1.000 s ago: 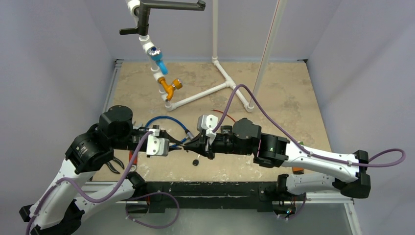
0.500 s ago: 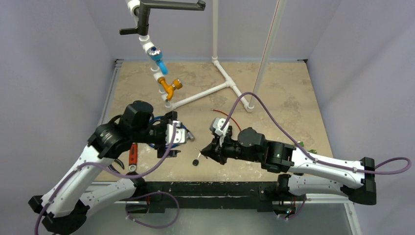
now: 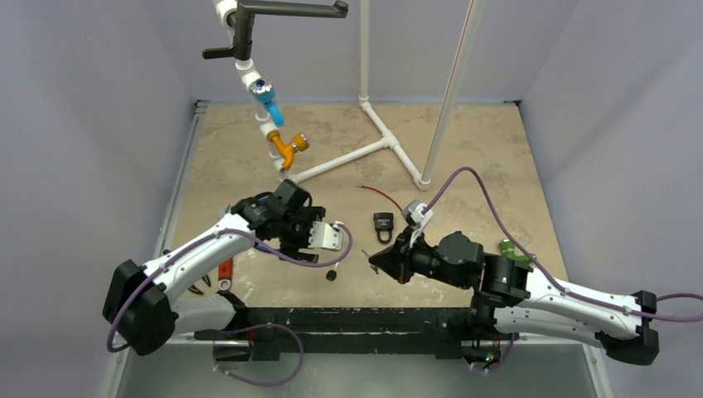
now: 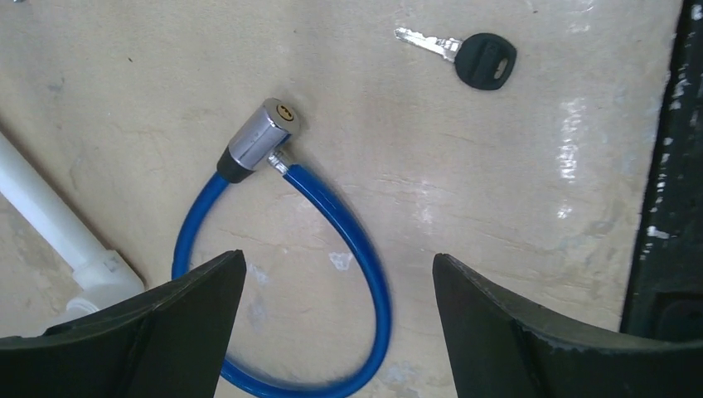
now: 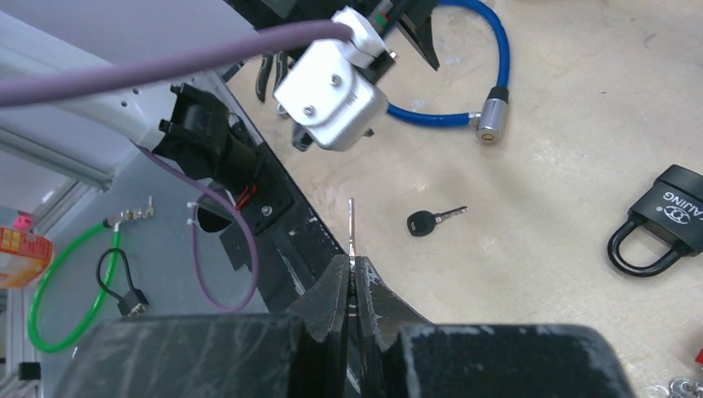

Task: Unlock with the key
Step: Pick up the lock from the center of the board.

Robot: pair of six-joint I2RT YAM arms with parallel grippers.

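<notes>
Below our left gripper [image 4: 337,259], jaws spread, lies a blue flexible cable lock [image 4: 370,269]. We judge it floppy, best held at its rigid silver cylinder [image 4: 259,141] ahead of them. Our right gripper [image 5: 352,269] pinches a thin silver metal key [image 5: 351,228], light and slippery, blade jutting forward of its jaws.

Cable lock [image 4: 365,274] on table [image 3: 464,166], directly below left gripper [image 4: 336,259]. Loose key [image 4: 485,60] near the lock's head, toward the near edge. Padlock [image 3: 382,224] to their right, behind right gripper [image 5: 351,269], which pinches what looks like a second key [image 5: 351,228].
</notes>
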